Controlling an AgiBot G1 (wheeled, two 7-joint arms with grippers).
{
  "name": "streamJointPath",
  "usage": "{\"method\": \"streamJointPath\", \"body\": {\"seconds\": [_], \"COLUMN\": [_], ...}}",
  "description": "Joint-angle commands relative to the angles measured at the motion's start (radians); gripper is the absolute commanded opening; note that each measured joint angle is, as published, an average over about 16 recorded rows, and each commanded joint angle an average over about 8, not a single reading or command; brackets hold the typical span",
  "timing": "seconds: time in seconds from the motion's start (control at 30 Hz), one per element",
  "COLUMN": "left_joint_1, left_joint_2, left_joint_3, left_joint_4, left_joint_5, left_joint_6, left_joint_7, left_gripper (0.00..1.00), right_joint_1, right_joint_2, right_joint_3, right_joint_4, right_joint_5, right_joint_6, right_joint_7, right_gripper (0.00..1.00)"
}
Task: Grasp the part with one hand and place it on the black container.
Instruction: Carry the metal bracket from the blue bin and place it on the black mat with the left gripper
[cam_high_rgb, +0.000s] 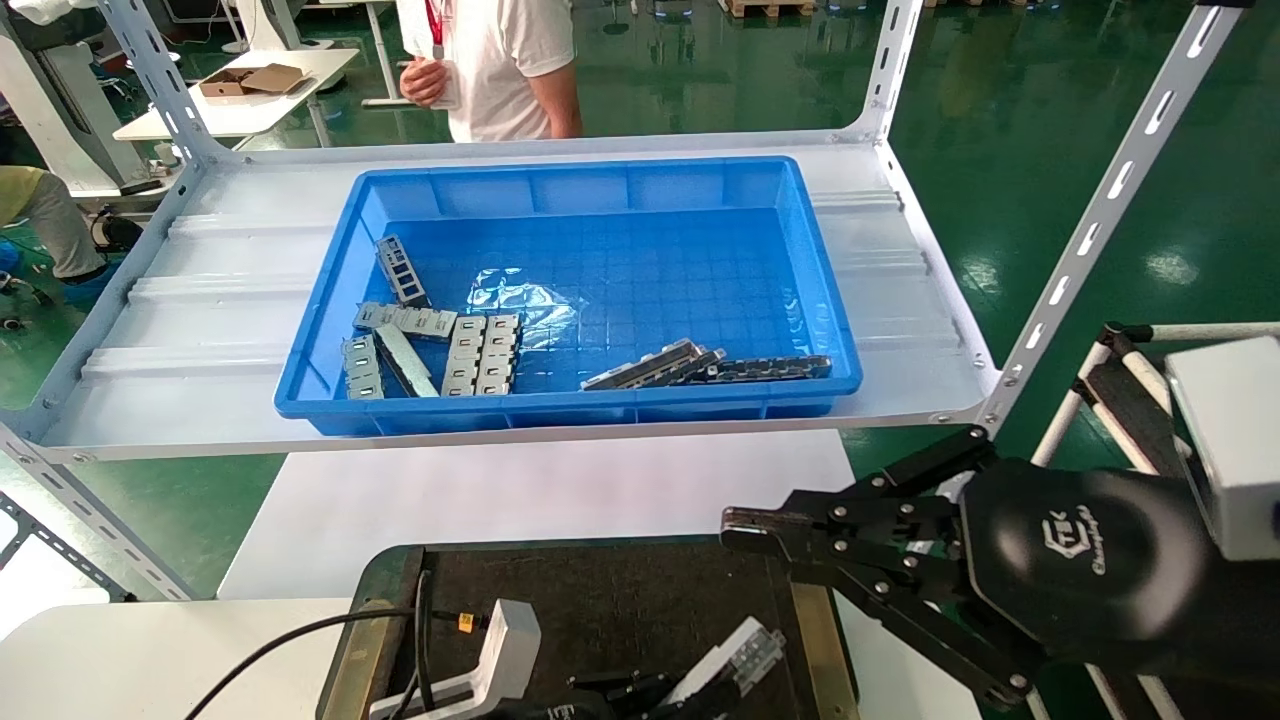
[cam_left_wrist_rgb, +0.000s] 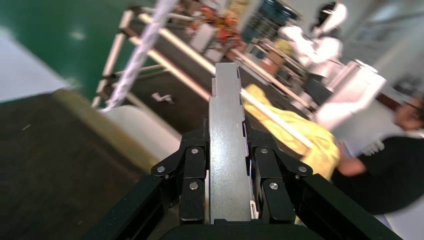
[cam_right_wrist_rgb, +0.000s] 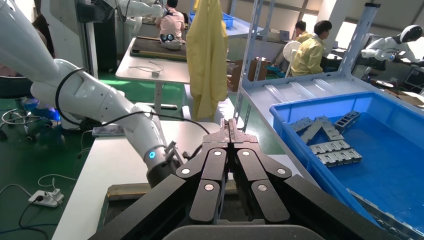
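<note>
My left gripper (cam_left_wrist_rgb: 227, 137) is shut on the part (cam_left_wrist_rgb: 226, 125), a slim silver-grey metal bar that runs out lengthwise past the fingertips. In the head view this gripper (cam_high_rgb: 660, 690) sits low at the bottom edge, over the black container (cam_high_rgb: 620, 590), and the part's end (cam_high_rgb: 738, 648) pokes out of it. The container's dark floor (cam_left_wrist_rgb: 45, 170) and brass side strip (cam_left_wrist_rgb: 102, 127) lie below the held bar. My right gripper (cam_high_rgb: 735, 528) hovers above the container's right side, shut with nothing in it (cam_right_wrist_rgb: 231, 125).
A big blue bin (cam_high_rgb: 800, 250) stands on the white shelf (cam_high_rgb: 200, 330) ahead and holds several silver plates (cam_high_rgb: 480, 355) and bars (cam_high_rgb: 650, 365). Slanted shelf posts (cam_high_rgb: 1100, 210) rise at both sides. A person (cam_high_rgb: 500, 60) stands behind the shelf.
</note>
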Motion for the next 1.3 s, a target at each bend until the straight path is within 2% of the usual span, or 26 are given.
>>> {"method": "streamJointPath", "body": {"seconds": [0.03,0.5,0.73,1.3], "left_joint_1": [0.026,0.083,0.078,0.051], "left_joint_2": [0.015,0.191,0.243,0.258], "left_joint_3": [-0.005,-0.072,-0.093,0.048], "left_joint_4": [-0.001,0.129,0.193,0.205], "left_joint_5": [-0.003,-0.067,-0.128,-0.384], "left_joint_6": [-0.051,-0.327,-0.433,-0.673], "left_joint_7": [-0.004,0.047,0.081,0.130], "left_gripper": [0.00,0.00,0.00,0.00], "right_joint_1": [0.000,0.000,0.000,0.000], "right_joint_2": [0.000,0.000,0.001,0.001], "right_joint_3": [0.000,-0.001,-0.001,-0.002], "right_joint_4": [0.000,0.000,0.000,0.000], "right_joint_5": [0.000,0.001,0.001,0.002], "right_joint_6": [0.000,0.000,0.001,0.001], "right_joint_7": [0.000,0.000,-0.001,-0.001], "right_gripper": [0.00,0.00,0.00,0.00]}}
